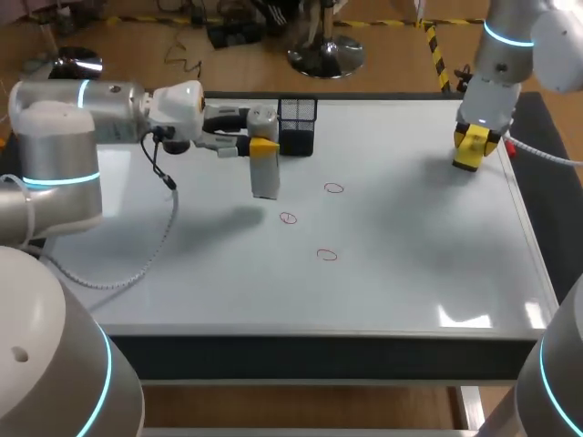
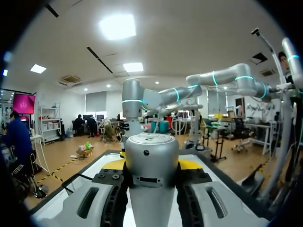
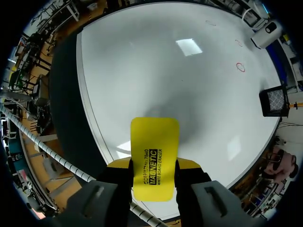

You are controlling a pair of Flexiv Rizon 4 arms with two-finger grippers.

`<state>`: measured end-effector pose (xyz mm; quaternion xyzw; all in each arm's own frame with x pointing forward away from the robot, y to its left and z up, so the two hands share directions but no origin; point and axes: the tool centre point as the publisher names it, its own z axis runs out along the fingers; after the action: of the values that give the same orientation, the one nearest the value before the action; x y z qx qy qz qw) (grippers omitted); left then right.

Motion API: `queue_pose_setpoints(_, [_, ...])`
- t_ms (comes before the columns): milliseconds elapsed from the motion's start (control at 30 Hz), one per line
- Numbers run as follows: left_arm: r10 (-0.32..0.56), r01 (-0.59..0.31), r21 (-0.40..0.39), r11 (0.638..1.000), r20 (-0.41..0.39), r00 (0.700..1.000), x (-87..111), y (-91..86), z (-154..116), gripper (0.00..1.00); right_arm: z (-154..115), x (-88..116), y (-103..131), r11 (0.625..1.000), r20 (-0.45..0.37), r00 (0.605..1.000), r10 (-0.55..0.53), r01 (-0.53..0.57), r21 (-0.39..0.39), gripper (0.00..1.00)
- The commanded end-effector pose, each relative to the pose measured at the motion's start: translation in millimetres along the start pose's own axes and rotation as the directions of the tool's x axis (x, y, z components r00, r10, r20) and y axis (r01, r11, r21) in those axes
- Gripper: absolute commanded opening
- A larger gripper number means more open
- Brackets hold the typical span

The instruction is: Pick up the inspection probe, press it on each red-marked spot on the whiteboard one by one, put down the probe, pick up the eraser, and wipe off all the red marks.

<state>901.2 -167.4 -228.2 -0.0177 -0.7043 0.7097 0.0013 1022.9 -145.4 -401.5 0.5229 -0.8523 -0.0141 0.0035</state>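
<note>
The left gripper has its yellow-tipped fingers clamped on both sides of the silver-grey cylindrical inspection probe, holding it upright above the glossy whiteboard, just beside the black wire-mesh holder. Three small red pen rings lie unwiped on the board, ahead of and below the probe. Near the board's far right edge, the right gripper is closed on the flat yellow rectangular eraser, well apart from the rings.
</note>
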Motion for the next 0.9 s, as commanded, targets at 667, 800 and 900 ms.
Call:
queue_pose_setpoints(667, [-0.016,0.02,0.034,0.999,-0.104,0.994,10.1,26.7,29,0.0,-1,0,-1,1.0,-0.003,1.0,-0.002,0.002,0.0,0.0])
queue_pose_setpoints(800, [-0.019,0.023,0.031,0.999,-0.109,0.994,9.6,30.9,30,0.0,-1,0,-1,1.0,-0.003,1.0,-0.002,0.002,0.0,0.0])
queue_pose_setpoints(900, [-0.026,0.03,0.033,0.999,-0.112,0.993,9.2,34.6,31,0.0,-1,0,-1,1.0,-0.003,1.0,-0.002,0.002,0.0,0.0])
